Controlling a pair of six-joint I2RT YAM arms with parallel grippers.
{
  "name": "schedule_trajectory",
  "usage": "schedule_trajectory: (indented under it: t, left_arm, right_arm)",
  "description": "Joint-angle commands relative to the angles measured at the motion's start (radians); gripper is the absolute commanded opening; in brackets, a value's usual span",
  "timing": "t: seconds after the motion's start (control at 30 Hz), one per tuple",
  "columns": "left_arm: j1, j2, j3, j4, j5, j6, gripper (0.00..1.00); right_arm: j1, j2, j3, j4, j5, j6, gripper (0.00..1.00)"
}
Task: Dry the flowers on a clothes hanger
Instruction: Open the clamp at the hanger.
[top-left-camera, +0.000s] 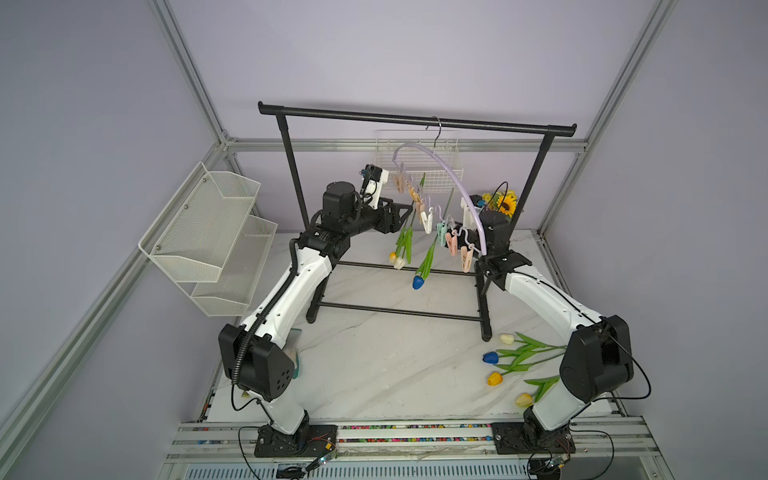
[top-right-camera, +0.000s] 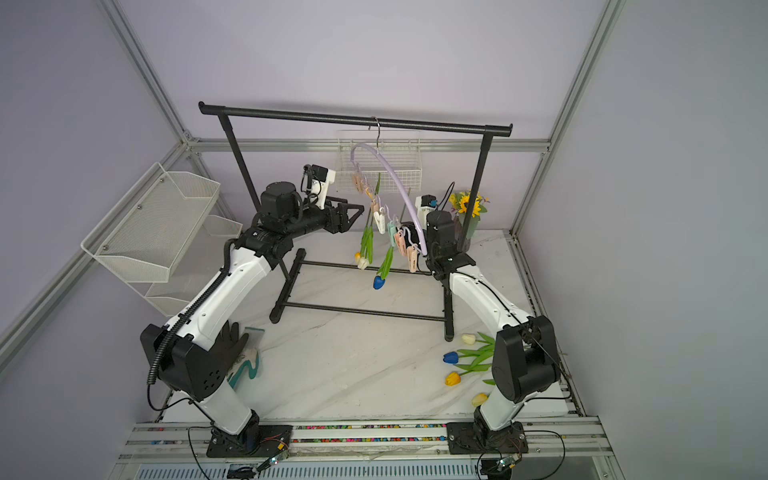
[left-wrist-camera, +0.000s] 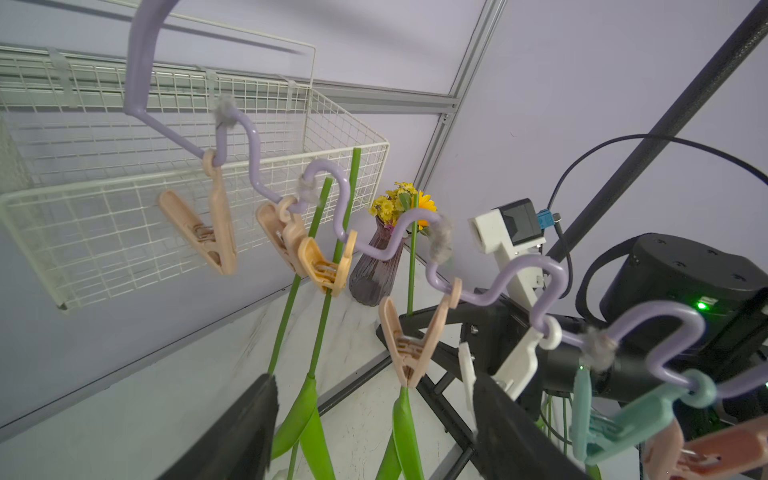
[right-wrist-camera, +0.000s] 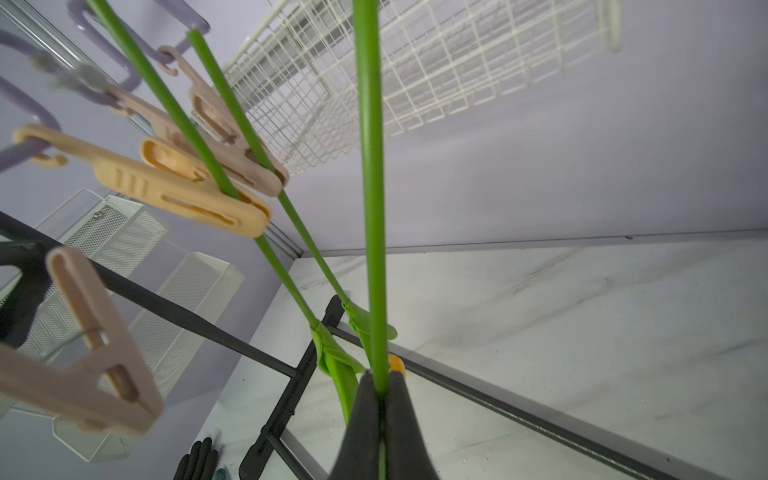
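Clamping the thin green stem of a blue-headed artificial tulip (top-left-camera: 417, 282), the right fingers (right-wrist-camera: 365, 415) are pressed tight together. In the right wrist view the stem rises straight up from between the two black pads. That tulip hangs head down under the pale lilac arched clothes hanger (top-left-camera: 440, 162), whose silver wire hook sits over the top bar of the tall black metal garment rack (top-left-camera: 332, 113). In the left wrist view its stem passes right at a pinkish-peach clothespin (left-wrist-camera: 409, 345); whether that pin bites on it cannot be told.

The left fingers (left-wrist-camera: 249, 424) stand wide apart and hold nothing. They flank the pinkish-peach clothespin and the leaves below it. One finger lies just beside a white clothespin (left-wrist-camera: 519, 365), though contact there cannot be told.

Two more artificial tulips (top-left-camera: 399, 262), with yellow and white heads, already hang head down beside the blue one. One stem is pinched by a yellow-orange clothespin (right-wrist-camera: 187, 195) on the hanger, the other by a peach one. Four loose tulips (top-left-camera: 490, 357) lie on the white marble-patterned bench (top-left-camera: 374, 365) near the right arm's base, heads white, blue, orange and pale yellow, well apart from the hanger.
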Motion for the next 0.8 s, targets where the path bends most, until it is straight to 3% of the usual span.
schedule_trajectory:
  t: [0.0,0.27,0.4,0.77]
  left_arm:
    - [0.003,0.032,0.075,-0.015,0.077,0.009,0.74]
    - [0.004,0.127,0.204,-0.09,0.187,0.022,0.61]
    - [0.004,0.145,0.219,-0.089,0.203,0.026,0.55]
    - [0.004,0.212,0.299,-0.097,0.261,0.005,0.54]
  right_arm:
    - [-0.002,0.022,0.065,0.063,-0.067,-0.017,0.0]
    - [-0.003,0.105,0.186,0.069,-0.246,-0.021,0.0]
    - [-0.001,0.117,0.19,0.102,-0.272,-0.01,0.0]
    - [0.0,0.144,0.259,0.096,-0.32,-0.018,0.0]
